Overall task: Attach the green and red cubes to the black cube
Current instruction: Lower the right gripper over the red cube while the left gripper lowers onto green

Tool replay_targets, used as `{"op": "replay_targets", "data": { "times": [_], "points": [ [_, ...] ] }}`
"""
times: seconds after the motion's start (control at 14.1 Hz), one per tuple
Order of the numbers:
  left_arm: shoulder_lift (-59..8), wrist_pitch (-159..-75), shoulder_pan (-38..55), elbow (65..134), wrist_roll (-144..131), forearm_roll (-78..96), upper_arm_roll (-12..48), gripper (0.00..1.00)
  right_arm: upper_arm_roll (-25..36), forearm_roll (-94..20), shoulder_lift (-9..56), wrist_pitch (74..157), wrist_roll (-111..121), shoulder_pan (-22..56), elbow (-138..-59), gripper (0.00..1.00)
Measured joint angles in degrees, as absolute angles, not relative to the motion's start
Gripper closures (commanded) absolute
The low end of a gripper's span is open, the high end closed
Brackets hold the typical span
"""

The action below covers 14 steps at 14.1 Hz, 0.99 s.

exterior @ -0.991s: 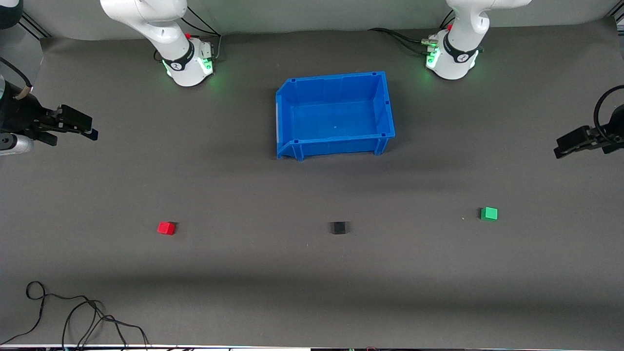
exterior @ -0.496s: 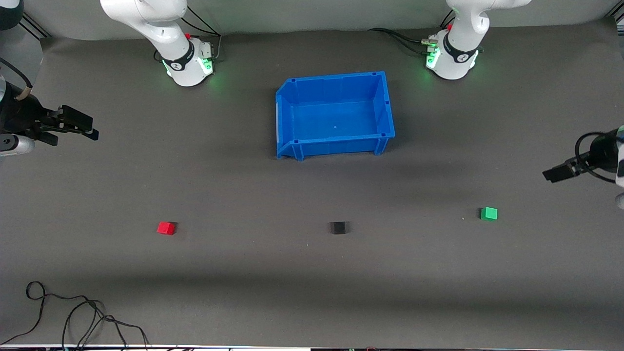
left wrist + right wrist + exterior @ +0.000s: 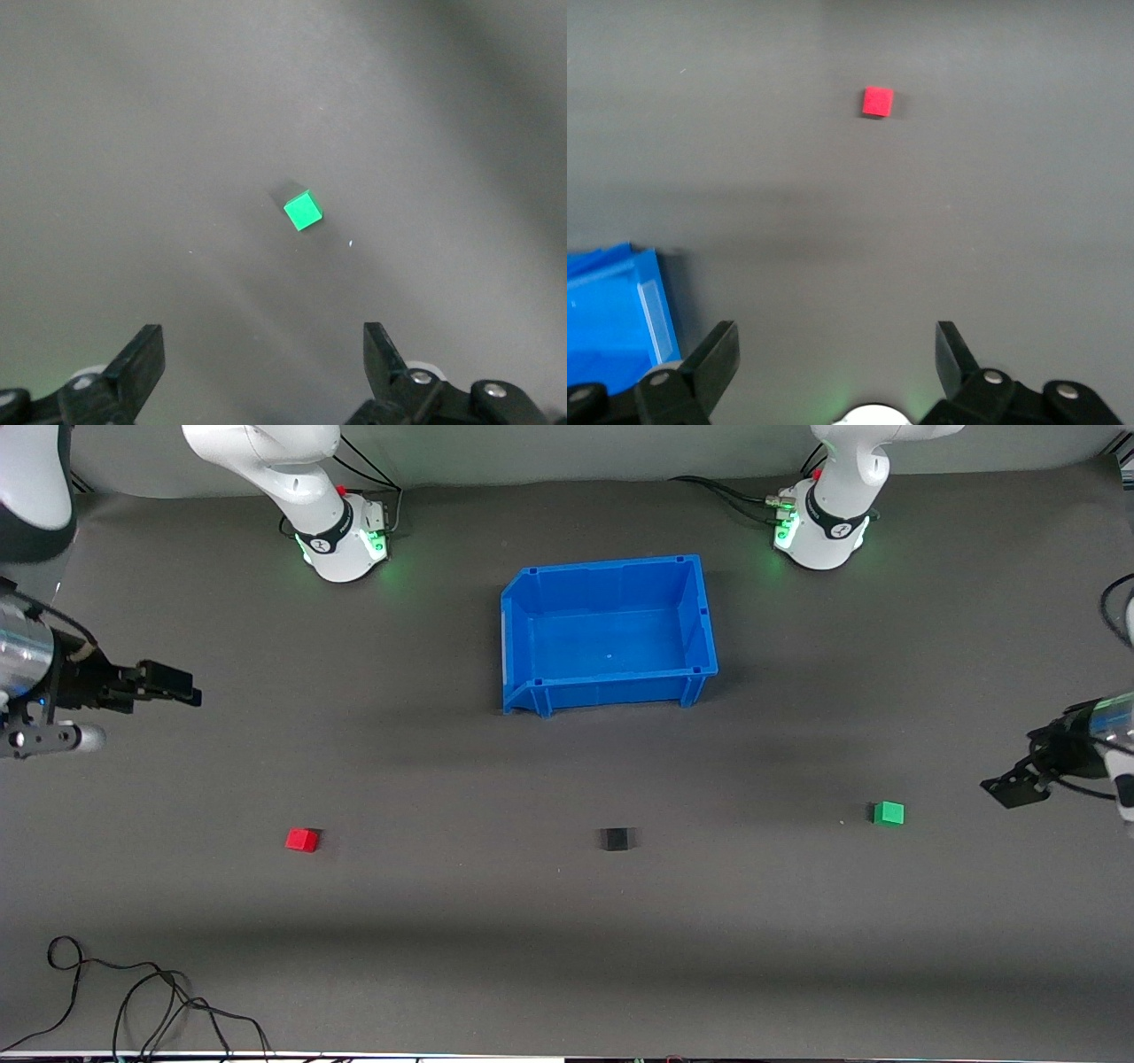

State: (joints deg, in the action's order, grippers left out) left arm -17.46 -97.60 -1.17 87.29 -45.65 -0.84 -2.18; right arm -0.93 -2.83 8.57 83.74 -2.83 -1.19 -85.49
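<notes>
Your grey mat point(image 3: 567, 921) carries three small cubes in a row, well apart from one another. The small matte black cube point(image 3: 614, 839) sits in the middle, nearer the front camera than the open blue plastic bin point(image 3: 608, 634). The small red cube point(image 3: 301, 840) lies toward the right arm's end of the table; the small green cube point(image 3: 889, 813) lies toward the left arm's end.

Your left gripper point(image 3: 1010, 791) is high in the air over bare mat, well short of the green cube, its two black fingers point(image 3: 137, 367) spread wide apart and holding nothing.

Your right gripper point(image 3: 173, 685) is in the air over bare mat at its own end of the table, well apart from the red cube, fingers point(image 3: 713, 363) likewise spread wide and empty.

A loose black cable point(image 3: 133, 992) curls on the mat at the corner nearest the front camera.
</notes>
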Motion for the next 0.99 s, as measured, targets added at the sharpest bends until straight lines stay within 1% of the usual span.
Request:
{"op": "replay_targets", "data": {
  "times": [0.14,0.28,0.5,0.64,0.78,0.85,0.99],
  "points": [
    [-18.8,-100.6,-1.7,90.0,-53.7,-0.6,-2.2,0.00,-0.7,-4.0,9.8,84.2,-15.1,-1.4,-85.5,0.01],
    [-21.7,-103.1,-2.5,91.2,-61.2,0.5,-2.2,0.00,-0.4,-5.2,11.3,84.3,-30.2,-1.4,-85.5,0.00],
    [-25.7,-111.8,-2.8,93.6,-71.8,1.6,-2.2,0.00,-0.1,-7.8,14.5,84.4,-46.2,-1.3,-85.5,0.00],
    [-27.4,-116.7,-2.9,95.2,-74.7,1.7,-2.2,0.00,1.3,-11.0,17.1,86.0,-55.0,-1.3,-85.5,0.00],
    [-29.4,-120.4,-3.4,95.9,-75.5,1.7,-2.2,0.01,4.1,-14.6,20.0,87.8,-59.8,-1.4,-85.5,0.00],
    [-30.4,-121.8,-3.6,96.0,-75.6,1.7,-2.2,0.03,5.9,-16.1,21.4,88.6,-60.3,-1.5,-85.5,0.00],
    [-32.2,-123.8,-3.9,96.2,-75.7,1.8,-2.2,0.03,8.1,-19.0,24.2,91.3,-60.3,-2.5,-85.6,0.00]
  ]
}}
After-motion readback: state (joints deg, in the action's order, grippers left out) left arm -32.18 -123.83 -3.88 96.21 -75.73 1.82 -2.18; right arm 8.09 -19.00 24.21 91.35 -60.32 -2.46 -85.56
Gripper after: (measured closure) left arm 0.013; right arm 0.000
